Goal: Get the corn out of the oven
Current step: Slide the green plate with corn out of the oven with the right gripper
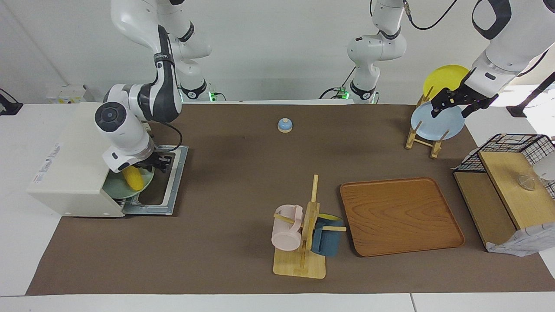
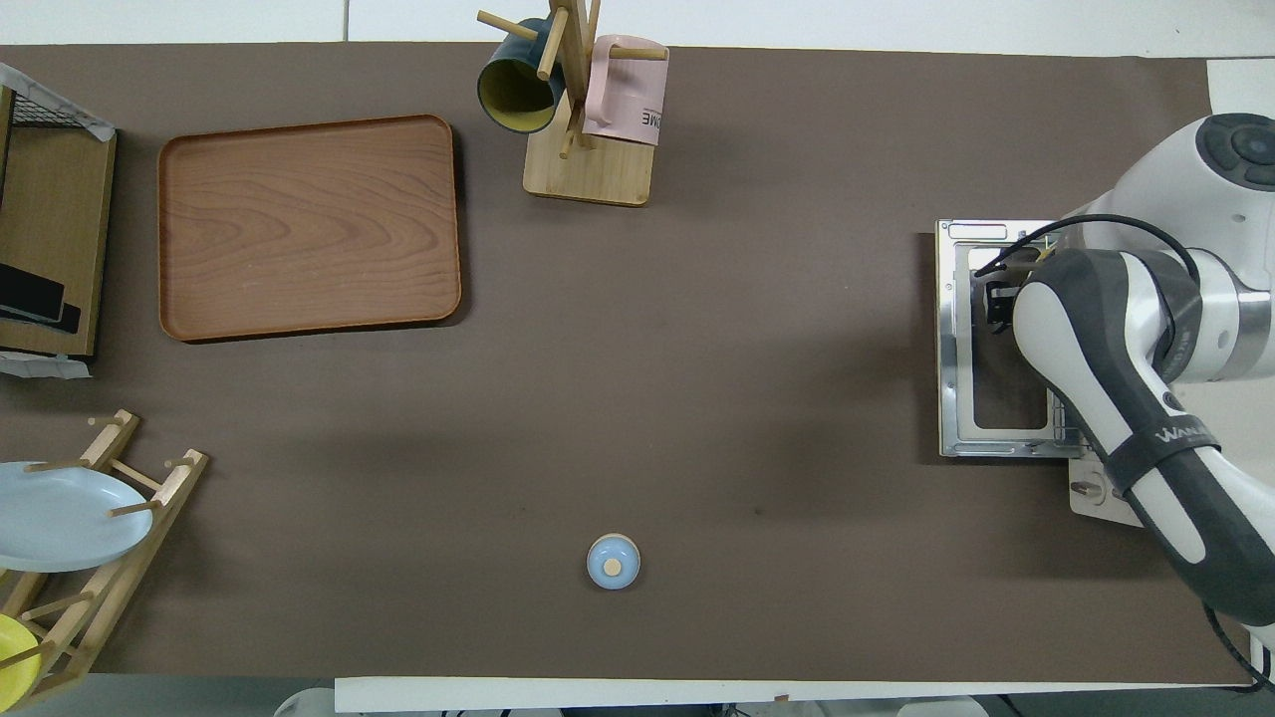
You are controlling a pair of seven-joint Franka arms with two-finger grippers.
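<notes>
Reaching step in hand. Corn cob (image 1: 133, 178) lying on a green plate (image 1: 113, 185) at the mouth of the toaster oven (image 1: 76, 169), door (image 1: 170, 182) dropped open. Right gripper (image 1: 151, 164) right beside the cob; grasp impossible to tell. Next: close on the cob, draw outward over the door. Left gripper (image 1: 451, 104) waiting well apart from the oven, claw state unreadable.

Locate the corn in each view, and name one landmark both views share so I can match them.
Facing view: the corn lies on a green plate at the mouth of the oven, just under the right gripper.
Overhead view: not visible; the right arm covers the oven's mouth.
Shared landmark: the oven's open door, flat on the table at the right arm's end.
</notes>
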